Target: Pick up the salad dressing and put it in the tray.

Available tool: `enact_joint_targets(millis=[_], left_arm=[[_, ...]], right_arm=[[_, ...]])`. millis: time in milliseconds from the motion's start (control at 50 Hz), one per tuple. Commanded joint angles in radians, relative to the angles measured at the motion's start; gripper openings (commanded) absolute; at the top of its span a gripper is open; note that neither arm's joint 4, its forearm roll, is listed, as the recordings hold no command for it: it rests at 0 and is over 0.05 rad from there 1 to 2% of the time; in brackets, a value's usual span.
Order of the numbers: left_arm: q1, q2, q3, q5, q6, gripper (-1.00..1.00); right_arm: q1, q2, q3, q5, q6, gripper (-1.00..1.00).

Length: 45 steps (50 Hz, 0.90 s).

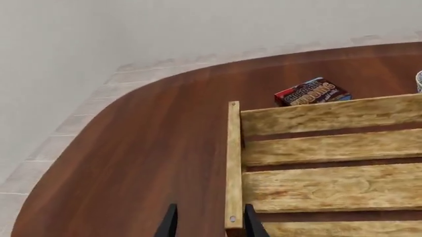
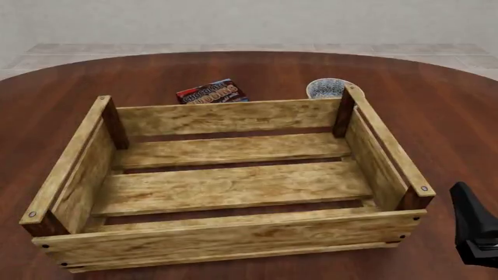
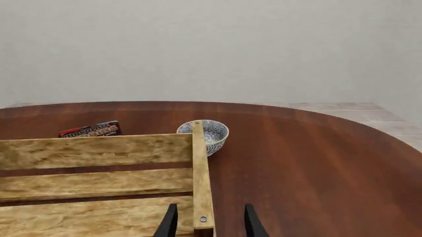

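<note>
Wooden tray (image 2: 225,233) fills your table (image 2: 62,105): 1 tray, 1 pudding box (image 2: 211,92) and 1 bowl (image 2: 327,87) behind it. You have no dressing in sight. Both your grippers, left (image 1: 205,222) and right (image 3: 205,222), stand released, each clear of the tray.

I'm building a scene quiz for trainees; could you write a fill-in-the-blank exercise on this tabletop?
1. The tray is made of light ____.
2. The chocolate pudding box lies on the table beyond the tray's ____ wall.
3. The patterned white ____ sits beside the tray's far right corner.
4. The salad dressing shows in ____ of the three views.

Missing words: wood; far; bowl; none
</note>
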Motion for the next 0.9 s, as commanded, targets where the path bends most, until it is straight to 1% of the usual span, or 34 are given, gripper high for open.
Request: enact_joint_targets(millis=[20, 40, 60, 80, 140, 180, 200, 220, 240, 260, 300, 400, 460, 500, 580, 680, 820, 860, 900], left_arm=[[0.123, -0.002, -0.105, 0.221, 0.021, 1.00], [0.125, -0.002, -0.108, 0.234, 0.002, 1.00], [0.141, -0.002, -0.106, 0.241, 0.009, 1.00], [0.170, -0.002, -0.107, 0.236, 0.044, 1.00], [0.215, -0.002, -0.108, 0.230, 0.091, 1.00], [0.220, -0.002, -0.102, 0.229, 0.101, 1.00], [0.233, -0.002, -0.079, 0.233, 0.091, 1.00], [0.233, -0.002, -0.078, 0.233, 0.091, 1.00], [0.243, -0.002, -0.070, 0.225, 0.102, 1.00], [0.259, -0.002, -0.054, 0.211, 0.132, 1.00], [0.276, -0.002, -0.034, 0.198, 0.128, 1.00], [0.308, 0.005, -0.021, 0.176, 0.119, 1.00], [0.336, 0.021, -0.004, 0.141, 0.120, 1.00], [0.349, 0.040, 0.011, 0.120, 0.105, 1.00], [0.374, 0.064, 0.025, 0.082, 0.098, 1.00], [0.407, 0.121, 0.056, 0.007, 0.081, 1.00], [0.426, 0.186, 0.151, -0.091, 0.035, 1.00], [0.436, 0.206, 0.177, -0.122, 0.034, 1.00], [0.442, 0.215, 0.185, -0.136, 0.034, 1.00]], right_arm=[[0.000, 0.000, 0.000, 0.000, 0.000, 1.00], [0.000, 0.000, 0.000, 0.000, 0.000, 1.00], [0.000, 0.000, 0.000, 0.000, 0.000, 1.00], [0.000, 0.000, 0.000, 0.000, 0.000, 1.00], [0.000, 0.000, 0.000, 0.000, 0.000, 1.00], [0.000, 0.000, 0.000, 0.000, 0.000, 1.00], [0.000, 0.000, 0.000, 0.000, 0.000, 1.00], [0.000, 0.000, 0.000, 0.000, 0.000, 1.00], [0.000, 0.000, 0.000, 0.000, 0.000, 1.00], [0.000, 0.000, 0.000, 0.000, 0.000, 1.00], [0.000, 0.000, 0.000, 0.000, 0.000, 1.00], [0.000, 0.000, 0.000, 0.000, 0.000, 1.00], [0.000, 0.000, 0.000, 0.000, 0.000, 1.00], [0.000, 0.000, 0.000, 0.000, 0.000, 1.00], [0.000, 0.000, 0.000, 0.000, 0.000, 1.00], [0.000, 0.000, 0.000, 0.000, 0.000, 1.00], [0.000, 0.000, 0.000, 0.000, 0.000, 1.00], [0.000, 0.000, 0.000, 0.000, 0.000, 1.00], [0.000, 0.000, 0.000, 0.000, 0.000, 1.00]])
